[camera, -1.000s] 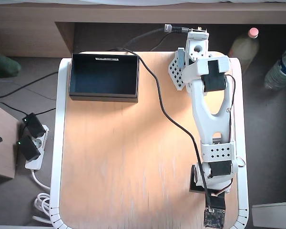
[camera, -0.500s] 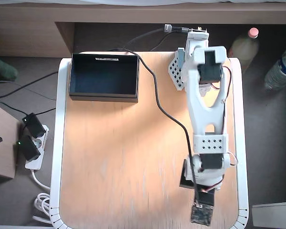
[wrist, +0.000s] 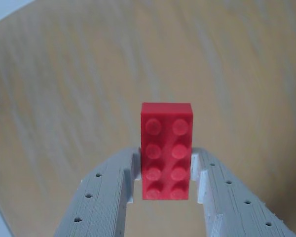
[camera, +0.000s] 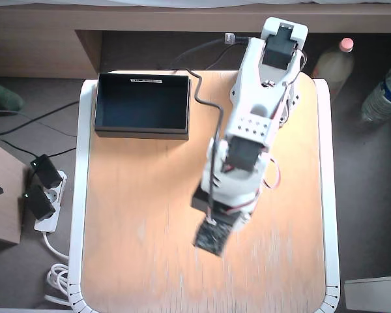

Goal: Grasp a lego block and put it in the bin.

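In the wrist view my gripper (wrist: 166, 165) is shut on the red lego block (wrist: 166, 148). Its two white fingers (wrist: 113, 192) press the sides of the block's lower half, studs facing the camera. The wooden table behind it is blurred while the block is sharp. In the overhead view the arm (camera: 251, 124) reaches down the middle of the table, and its wrist (camera: 214, 238) covers the gripper and the block. The black bin (camera: 142, 133) stands at the table's top left corner, up and to the left of the wrist; its inside looks dark and empty.
The table (camera: 137, 222) has a white rim and rounded corners. Off the table, two bottles (camera: 332, 62) (camera: 384, 91) stand at the upper right. A power strip with plugs (camera: 42, 195) and cables lies on the floor to the left.
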Robot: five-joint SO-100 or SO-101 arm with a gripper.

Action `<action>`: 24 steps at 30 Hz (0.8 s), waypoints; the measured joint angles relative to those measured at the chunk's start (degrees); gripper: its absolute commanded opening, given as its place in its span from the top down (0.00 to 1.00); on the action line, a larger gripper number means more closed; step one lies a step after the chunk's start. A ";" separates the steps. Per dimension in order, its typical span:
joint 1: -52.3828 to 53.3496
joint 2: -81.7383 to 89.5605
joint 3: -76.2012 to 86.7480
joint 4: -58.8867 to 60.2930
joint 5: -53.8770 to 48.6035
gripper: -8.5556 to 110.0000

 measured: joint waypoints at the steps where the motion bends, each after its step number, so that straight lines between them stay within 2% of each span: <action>1: 2.11 1.32 0.00 0.97 0.62 0.93; 11: 26.19 10.63 0.00 7.82 6.86 0.93; 24: 53.70 11.69 0.00 10.02 13.71 0.92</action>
